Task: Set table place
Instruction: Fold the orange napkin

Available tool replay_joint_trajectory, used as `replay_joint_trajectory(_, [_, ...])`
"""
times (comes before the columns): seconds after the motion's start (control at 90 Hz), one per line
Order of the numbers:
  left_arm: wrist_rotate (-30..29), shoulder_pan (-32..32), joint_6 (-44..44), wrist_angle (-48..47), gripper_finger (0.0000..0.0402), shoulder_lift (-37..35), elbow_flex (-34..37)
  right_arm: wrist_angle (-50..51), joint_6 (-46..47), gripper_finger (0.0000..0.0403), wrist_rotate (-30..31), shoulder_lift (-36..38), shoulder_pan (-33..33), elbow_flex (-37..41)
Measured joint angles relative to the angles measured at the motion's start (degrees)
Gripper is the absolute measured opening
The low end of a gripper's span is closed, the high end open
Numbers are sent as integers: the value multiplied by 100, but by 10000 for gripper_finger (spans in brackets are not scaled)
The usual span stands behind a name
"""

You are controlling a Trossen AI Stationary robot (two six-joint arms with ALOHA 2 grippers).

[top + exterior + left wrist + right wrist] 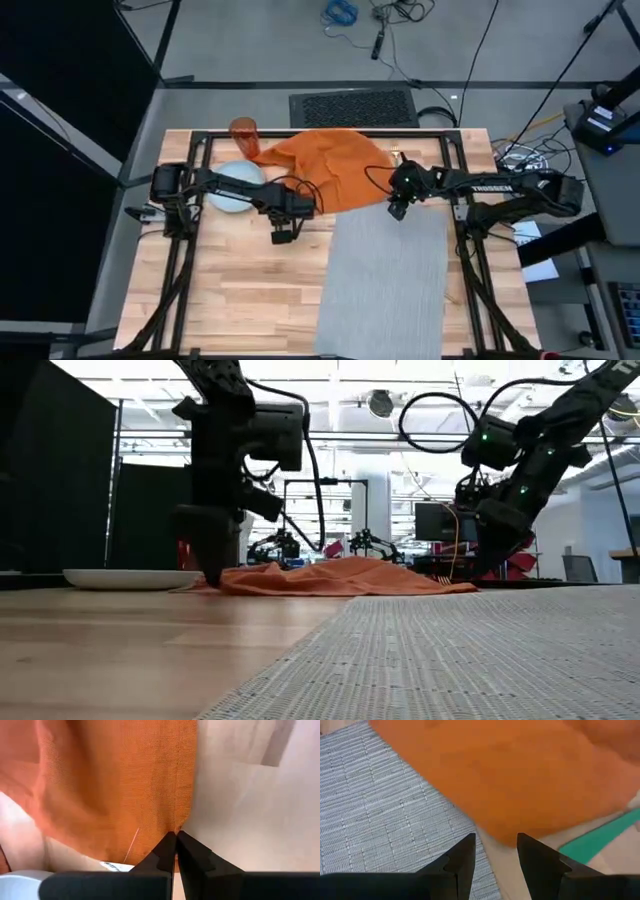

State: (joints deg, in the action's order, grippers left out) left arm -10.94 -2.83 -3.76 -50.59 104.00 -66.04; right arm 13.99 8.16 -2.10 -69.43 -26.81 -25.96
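Between my left gripper's pinched fingers sits the orange napkin's edge; my right gripper, parted above its other corner, should descend squarely before closing.

We see our right claw with its fingers apart above the orange napkin's edge, the grey placemat beside, a green handle on the table.

Left gripper fingers pinched together; right gripper fingers spread apart.
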Motion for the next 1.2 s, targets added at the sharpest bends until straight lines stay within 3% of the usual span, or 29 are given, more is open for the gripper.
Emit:
replay_joint_trajectory(0.244, [20, 84, -34, 3, 0, -181, -4, -158, -160, 132, -167, -396, -370, 0])
replay_joint_trajectory(0.611, [16, 186, -40, 16, 0, -181, -4, -1384, -198, 129, -434, -1438, -442, -35])
replay_joint_trajectory(0.722, [17, 186, -38, 16, 0, -181, -4, -1510, -199, 99, -386, -1522, -442, -36])
replay_joint_trajectory(0.889, [17, 187, -23, 13, 0, -181, -4, -1533, -354, 13, -361, -1412, -442, -12])
replay_joint_trajectory(1.2, [15, 254, -8, -76, 0, -181, -4, -1407, -423, 1, -221, -1137, -265, 14])
